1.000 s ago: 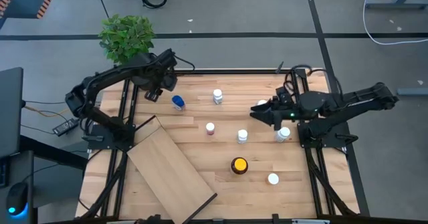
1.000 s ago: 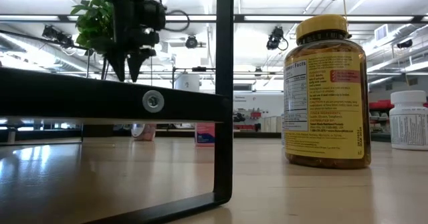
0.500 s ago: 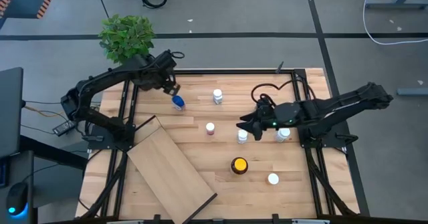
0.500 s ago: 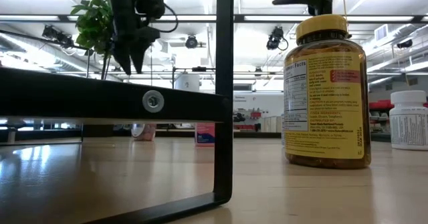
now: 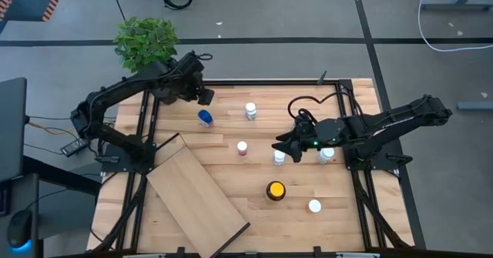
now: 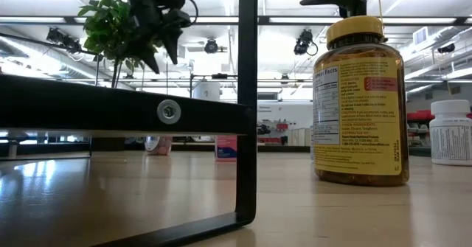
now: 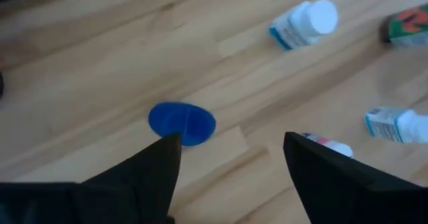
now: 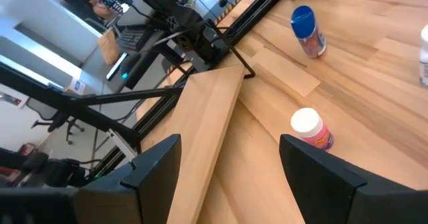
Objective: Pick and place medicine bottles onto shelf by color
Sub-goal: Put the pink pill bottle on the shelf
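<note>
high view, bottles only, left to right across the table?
Blue-capped bottle → pinkish bottle → white-capped bottle at the far edge → yellow-capped amber bottle → white-capped bottle under the right gripper → white-capped bottle at the near edge → white-capped bottle by the right arm.
</note>
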### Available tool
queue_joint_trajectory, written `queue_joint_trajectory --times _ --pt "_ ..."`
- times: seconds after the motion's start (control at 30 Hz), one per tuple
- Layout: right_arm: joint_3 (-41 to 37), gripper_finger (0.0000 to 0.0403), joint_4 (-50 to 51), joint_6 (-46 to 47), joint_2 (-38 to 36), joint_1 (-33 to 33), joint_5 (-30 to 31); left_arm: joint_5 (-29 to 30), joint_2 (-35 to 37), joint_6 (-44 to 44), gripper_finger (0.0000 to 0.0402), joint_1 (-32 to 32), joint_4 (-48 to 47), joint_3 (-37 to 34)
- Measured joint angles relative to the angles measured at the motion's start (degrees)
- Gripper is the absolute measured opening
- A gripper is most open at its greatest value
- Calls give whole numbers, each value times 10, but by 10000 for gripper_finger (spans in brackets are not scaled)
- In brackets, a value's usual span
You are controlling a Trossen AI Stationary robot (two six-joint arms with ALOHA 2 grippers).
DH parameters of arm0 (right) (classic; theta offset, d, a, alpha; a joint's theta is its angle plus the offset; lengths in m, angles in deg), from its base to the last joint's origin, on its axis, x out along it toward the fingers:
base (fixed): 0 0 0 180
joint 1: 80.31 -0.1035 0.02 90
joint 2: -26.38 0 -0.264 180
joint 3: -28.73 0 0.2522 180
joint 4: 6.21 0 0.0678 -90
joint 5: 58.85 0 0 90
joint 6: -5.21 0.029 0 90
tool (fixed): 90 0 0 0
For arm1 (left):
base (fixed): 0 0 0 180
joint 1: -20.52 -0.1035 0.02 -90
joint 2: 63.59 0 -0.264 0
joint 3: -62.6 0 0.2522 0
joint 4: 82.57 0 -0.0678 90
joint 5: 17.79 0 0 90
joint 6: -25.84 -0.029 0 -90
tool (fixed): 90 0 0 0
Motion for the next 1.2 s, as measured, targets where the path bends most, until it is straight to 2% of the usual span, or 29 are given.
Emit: queue_joint_trajectory --times 0.17,0.37,0.47,0.63,0.9,1.2 --pt "0 261 0 1 0 0 0 -1 -26 45 271 0 -12 0" --pt "0 261 0 8 0 0 -5 -3 -29 51 277 4 -9 0" --pt "0 261 0 6 0 -1 -9 -2 -29 28 275 7 -42 -1" --pt "0 261 1 -2 0 0 -9 43 -48 4 275 17 -76 -5" --pt "0 261 1 -2 0 0 -19 44 -95 -28 276 36 -82 -4" --pt "0 261 1 6 0 0 -22 51 -131 -11 312 57 -61 -4"
